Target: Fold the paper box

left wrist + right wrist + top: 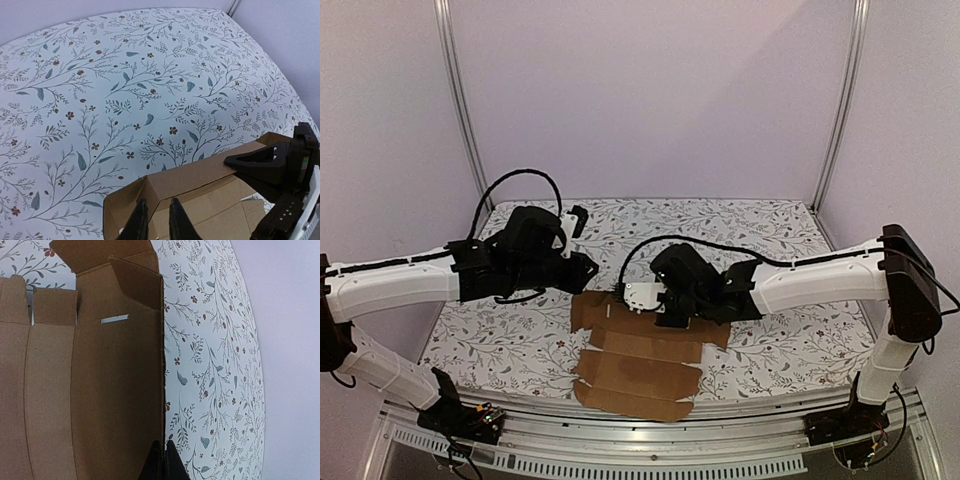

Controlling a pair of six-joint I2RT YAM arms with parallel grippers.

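The paper box is a brown die-cut cardboard sheet lying mostly flat near the table's front edge, with its far flaps lifted. My left gripper hovers at the sheet's far left corner. In the left wrist view its fingertips straddle a raised corner fold of the paper box, and a narrow gap still shows between them. My right gripper is shut on the upright far edge of the paper box; its two tips are pressed together there. The right gripper also shows as a black shape in the left wrist view.
A floral tablecloth covers the table. Aluminium posts stand at the back corners in front of lilac walls. A metal rail runs along the near edge, and the sheet's front flap reaches almost to it.
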